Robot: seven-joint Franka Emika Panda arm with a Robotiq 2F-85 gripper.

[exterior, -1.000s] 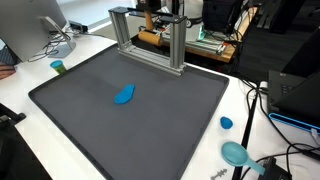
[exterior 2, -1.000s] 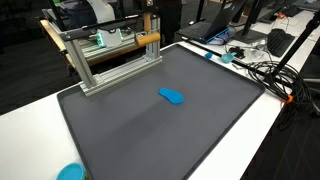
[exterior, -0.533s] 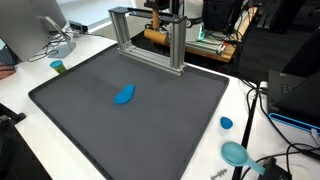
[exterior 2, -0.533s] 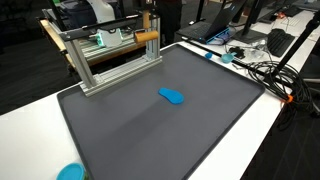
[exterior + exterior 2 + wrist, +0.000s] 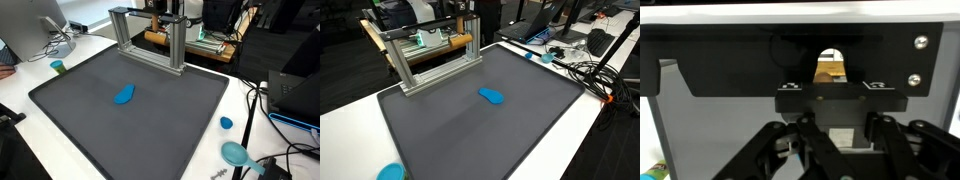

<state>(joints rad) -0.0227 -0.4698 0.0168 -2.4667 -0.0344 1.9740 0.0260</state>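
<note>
My gripper (image 5: pixel 160 27) hangs at the far edge of the table, behind an aluminium frame (image 5: pixel 125 30), and is shut on a wooden mallet-like tool, its handle upright and its head level below. In an exterior view the gripper (image 5: pixel 458 4) holds the tool's head below the frame's (image 5: pixel 395 52) top bar. A flat blue object (image 5: pixel 124 95) lies alone near the middle of the dark grey mat (image 5: pixel 170 125), far from the gripper; it also shows in an exterior view (image 5: pixel 492 96). The wrist view shows the gripper's black body (image 5: pixel 840 105), a bit of wood (image 5: pixel 830 68) and the frame; the fingertips are out of view.
A green cup (image 5: pixel 58 67) stands at the mat's edge by a monitor (image 5: pixel 45 20). A blue lid (image 5: pixel 226 123) and a teal scoop (image 5: pixel 236 153) lie on the white table. Cables (image 5: pixel 585 70) and desks with gear surround the table.
The wooden tool has shifted a little sideways with my gripper. The blue object has not moved.
</note>
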